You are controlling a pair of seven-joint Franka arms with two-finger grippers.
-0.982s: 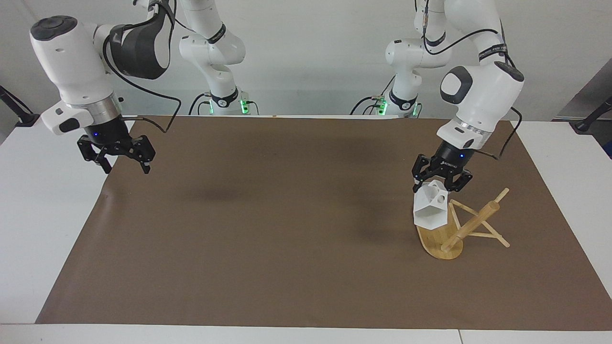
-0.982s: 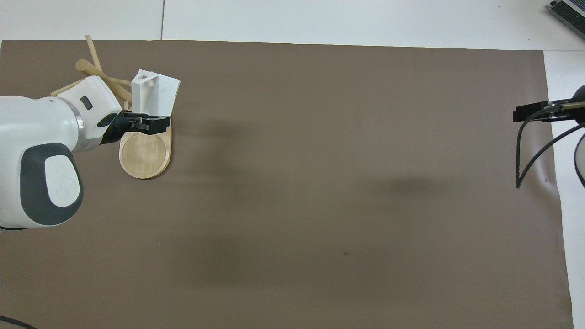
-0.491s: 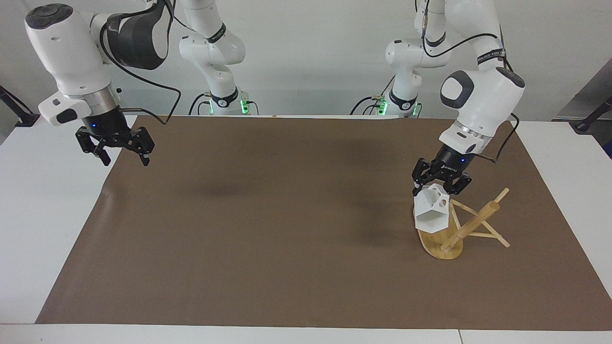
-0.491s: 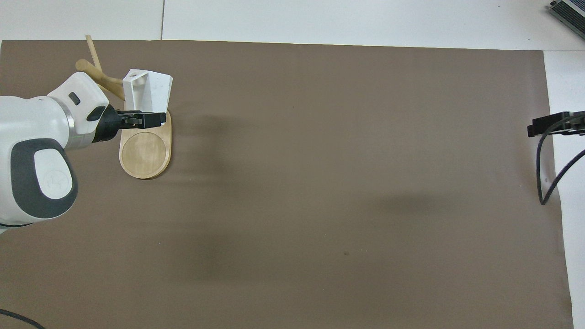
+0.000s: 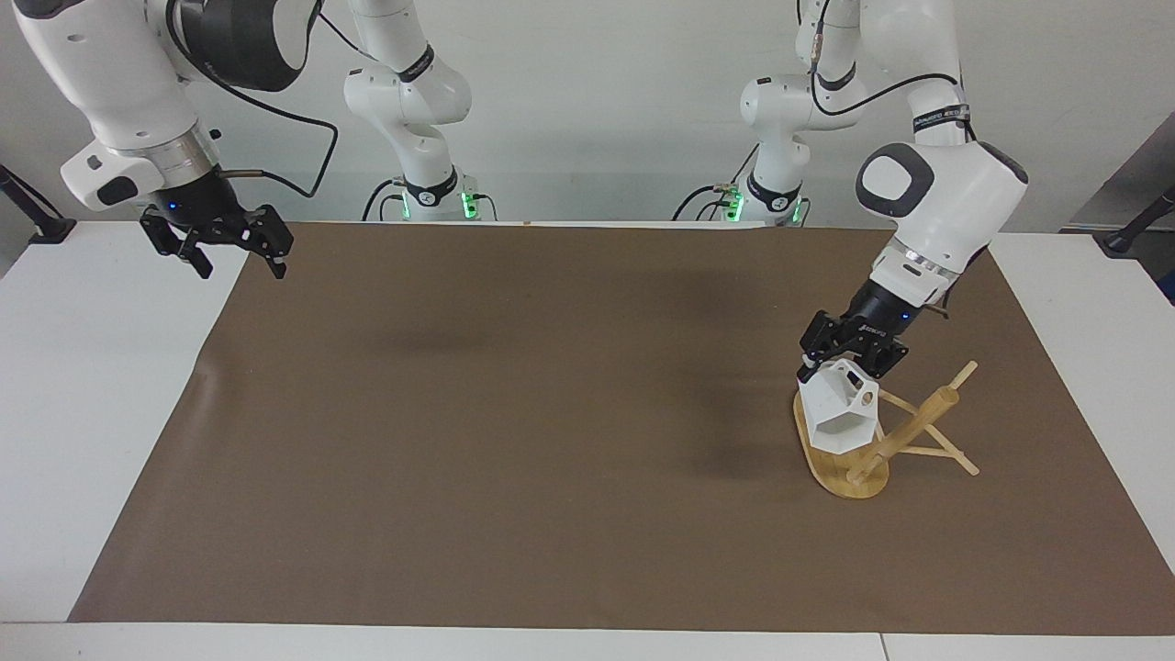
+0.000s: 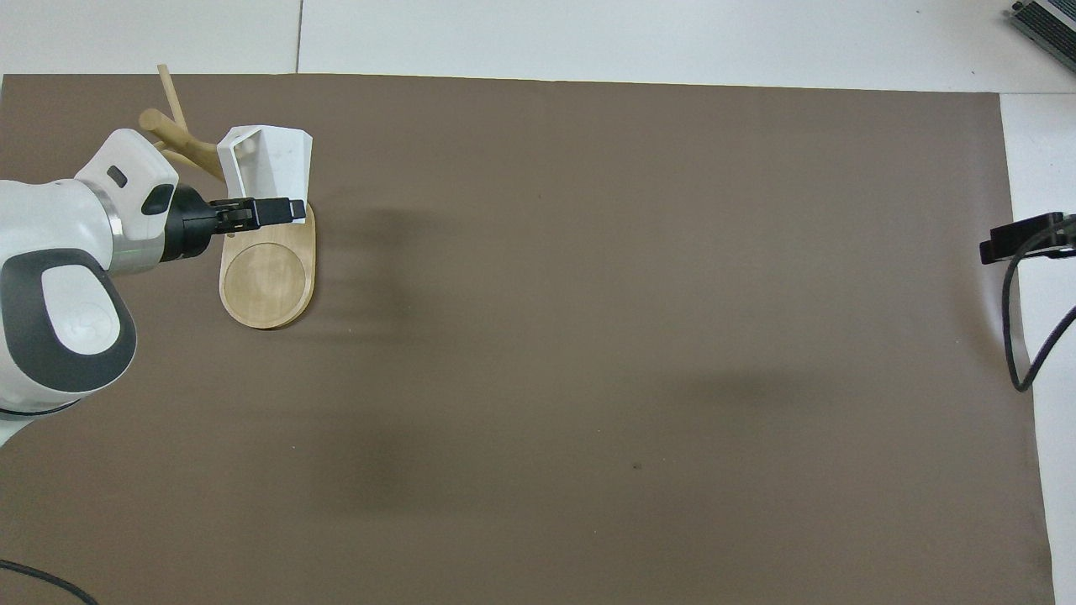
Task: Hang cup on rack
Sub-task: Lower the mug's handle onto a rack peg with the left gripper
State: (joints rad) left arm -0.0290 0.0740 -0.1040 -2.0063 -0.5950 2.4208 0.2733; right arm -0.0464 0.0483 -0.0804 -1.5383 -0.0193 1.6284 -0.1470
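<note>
The white faceted cup (image 5: 838,415) (image 6: 271,160) hangs tilted just above the rack's oval base (image 5: 831,466) (image 6: 267,277), close against the bamboo post (image 5: 911,425) and its thin pegs. My left gripper (image 5: 850,364) (image 6: 292,207) is shut on the cup's upper part, by its blocky handle. Whether a peg touches the cup I cannot tell. My right gripper (image 5: 237,263) is raised over the mat's corner at the right arm's end, open and holding nothing. In the overhead view only a black part of the right gripper (image 6: 1021,238) shows at the edge.
A brown mat (image 5: 514,441) covers most of the white table (image 5: 83,386). The rack stands toward the left arm's end. A loose black cable (image 6: 1013,336) hangs from the right arm over the mat's edge.
The left gripper has turned and lowered the cup closer to the rack's post. The right arm has lifted and drawn back toward the robots.
</note>
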